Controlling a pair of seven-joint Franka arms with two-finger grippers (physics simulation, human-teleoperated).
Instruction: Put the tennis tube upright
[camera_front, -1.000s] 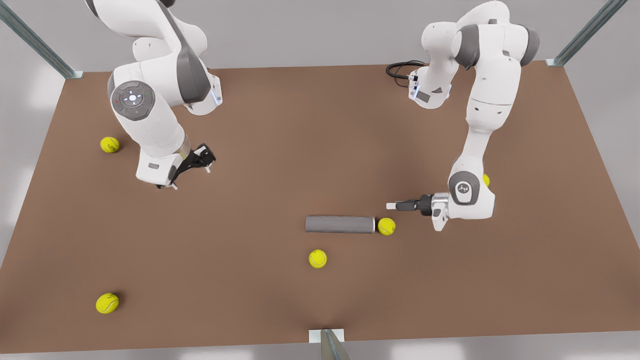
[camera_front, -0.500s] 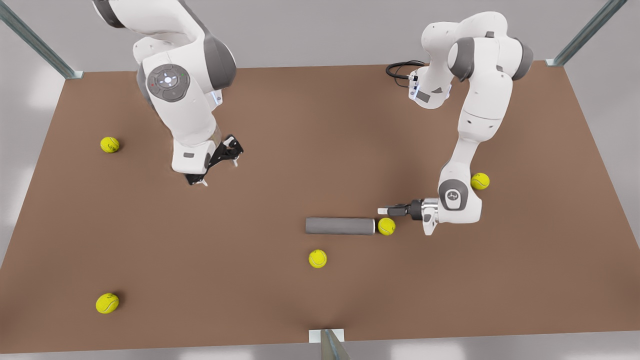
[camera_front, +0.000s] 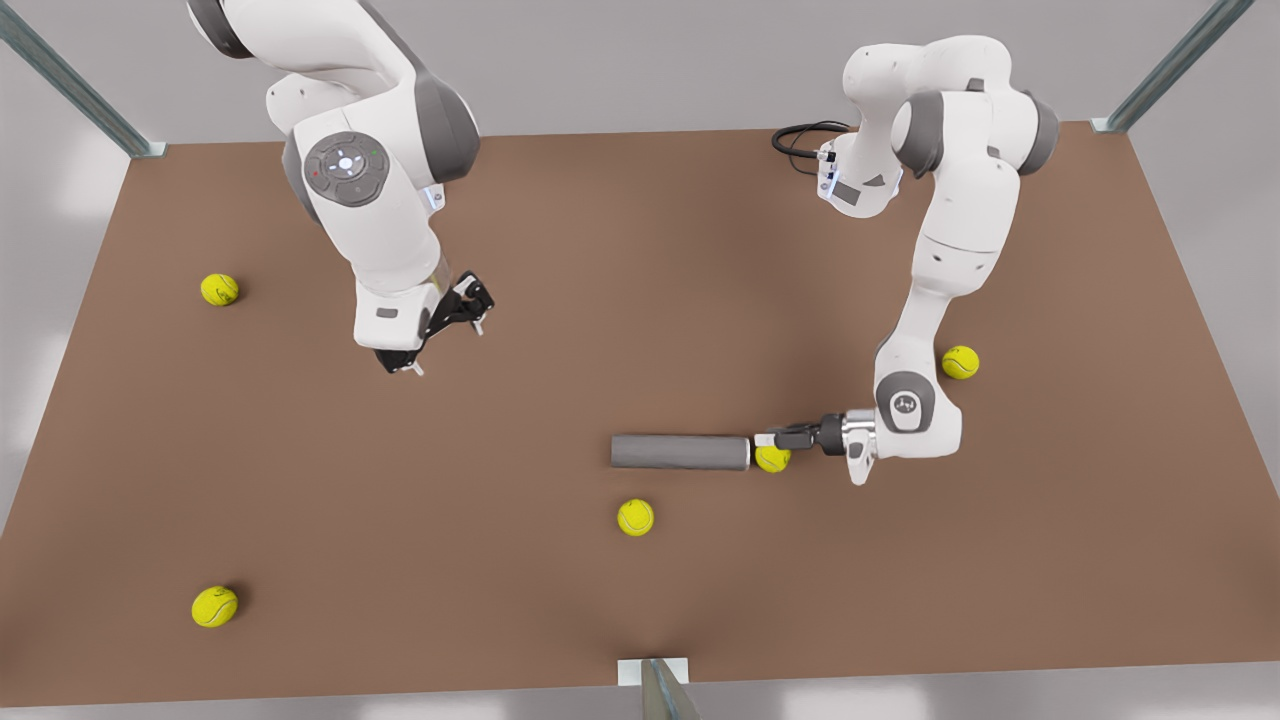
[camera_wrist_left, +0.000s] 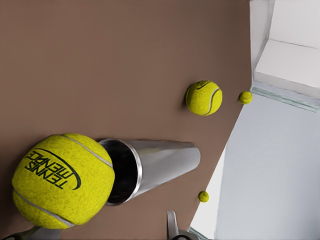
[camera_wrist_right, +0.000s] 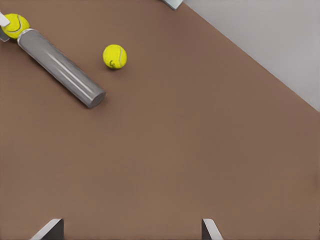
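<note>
The tennis tube (camera_front: 680, 452) lies flat on the brown table (camera_front: 640, 250), its lighter-rimmed open end toward the front view's right. The left wrist view looks into that open mouth of the tube (camera_wrist_left: 160, 162). A tennis ball (camera_front: 772, 459) rests against the mouth, seen close up as the ball (camera_wrist_left: 62, 180). My left gripper (camera_front: 768, 440) is level with the table, open, its fingertips (camera_wrist_left: 172, 227) reaching either side of this ball. My right gripper (camera_front: 447, 347) hangs open over bare table far off at the front view's left, its fingertips (camera_wrist_right: 210, 230) pointing toward the tube (camera_wrist_right: 60, 70).
Loose tennis balls lie about: one (camera_front: 635, 517) just in front of the tube, one (camera_front: 960, 362) behind the left arm, and two at the front view's left (camera_front: 220, 290) (camera_front: 215, 606). A black cable (camera_front: 800, 140) coils at the table's back.
My left gripper has slid toward the front view's left and lower, up to the ball at the tube's mouth. The right arm swung toward the front view's right, then nearly stopped.
</note>
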